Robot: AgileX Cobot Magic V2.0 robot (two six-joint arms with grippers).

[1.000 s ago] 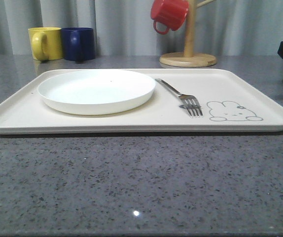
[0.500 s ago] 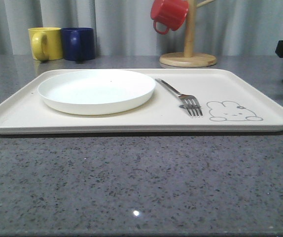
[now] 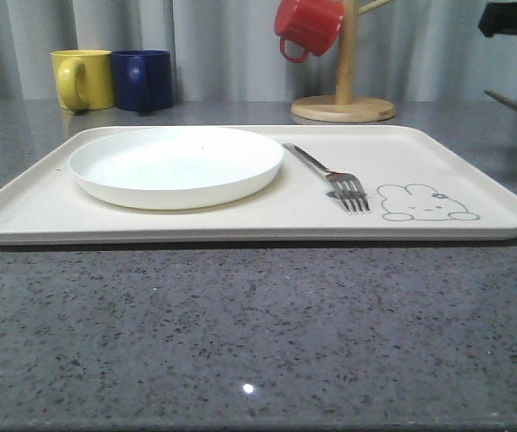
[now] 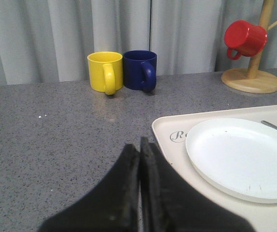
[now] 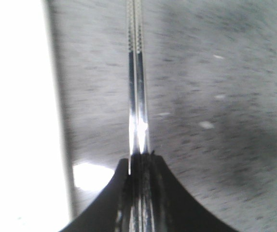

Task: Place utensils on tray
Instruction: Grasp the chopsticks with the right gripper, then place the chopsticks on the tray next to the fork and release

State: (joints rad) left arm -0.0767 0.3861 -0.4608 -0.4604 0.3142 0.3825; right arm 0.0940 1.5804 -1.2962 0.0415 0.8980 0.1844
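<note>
The cream tray point(image 3: 403, 153) lies across the middle of the grey table, its rabbit drawing at the right. A silver fork point(image 3: 331, 175) rests on it beside the round white plate point(image 3: 176, 164), tines toward me. My right gripper point(image 5: 139, 162) is shut on a long straight silver chopstick-like piece point(image 5: 136, 87) that sticks out over the speckled table. In the front view the dark right arm point(image 3: 515, 20) hangs high at the right edge. My left gripper point(image 4: 139, 147) is shut with nothing in it, just left of the tray's corner point(image 4: 160, 126).
A yellow mug point(image 3: 83, 79) and a blue mug point(image 3: 143, 79) stand at the back left. A wooden mug tree point(image 3: 344, 103) with a red mug point(image 3: 308, 25) stands behind the tray. A washed-out white surface point(image 5: 13, 121) lies beside the held piece.
In the front view the right arm has risen from mid-height at the right edge to the top right corner and come slightly inward. Tray, plate and fork have not moved.
</note>
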